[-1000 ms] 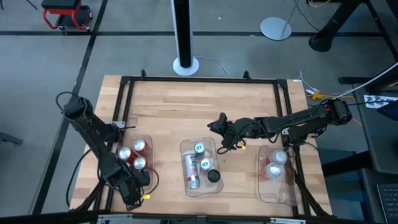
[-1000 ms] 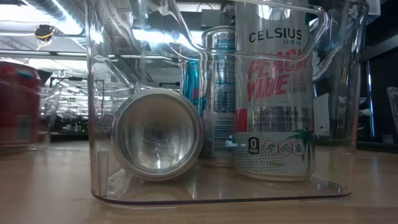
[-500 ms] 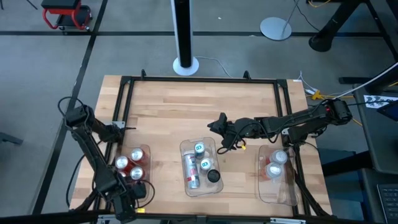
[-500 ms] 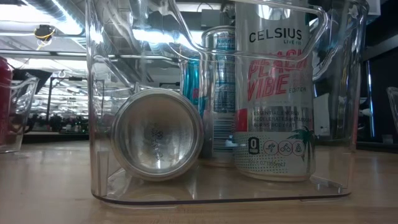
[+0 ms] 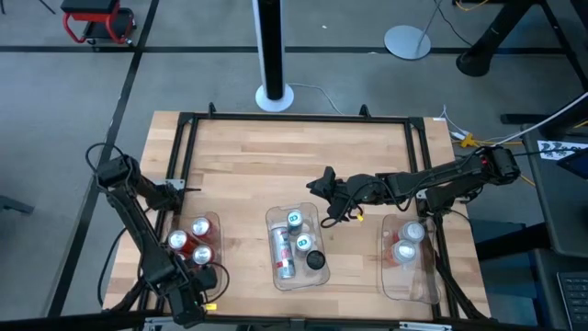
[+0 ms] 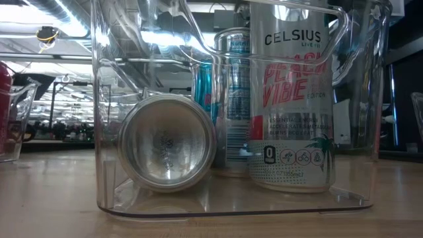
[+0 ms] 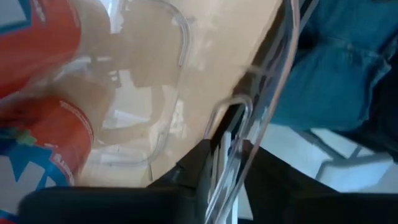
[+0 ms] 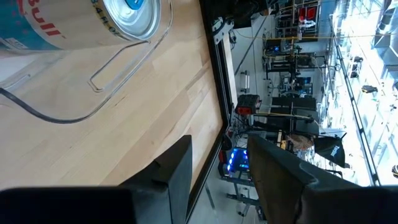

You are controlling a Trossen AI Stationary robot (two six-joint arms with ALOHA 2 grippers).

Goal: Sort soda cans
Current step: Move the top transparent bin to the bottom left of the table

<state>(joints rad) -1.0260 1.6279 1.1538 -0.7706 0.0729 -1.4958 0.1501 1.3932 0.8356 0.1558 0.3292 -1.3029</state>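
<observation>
Left bin (image 5: 209, 241): four red cans (image 5: 189, 241) held upright.
Middle bin (image 5: 276, 221): four cans, one laid flat (image 6: 166, 142).
Right bin (image 5: 423, 276): two cans.
Left gripper (image 5: 188, 303): front table edge; fingers slightly parted.
Right gripper (image 5: 323, 182): parted, empty, beside middle bin.

In the low view, right of centre, a tall white can (image 6: 291, 99) reads "CELSIUS" at the top, "PEACH VIBE" in pink letters below it, then a small "EDITION" and a boxed "0" lower down. In the right wrist view, upper left of the frame, a teal can (image 8: 74, 22) shows the letters "ull". Other print is too small to read.
</observation>
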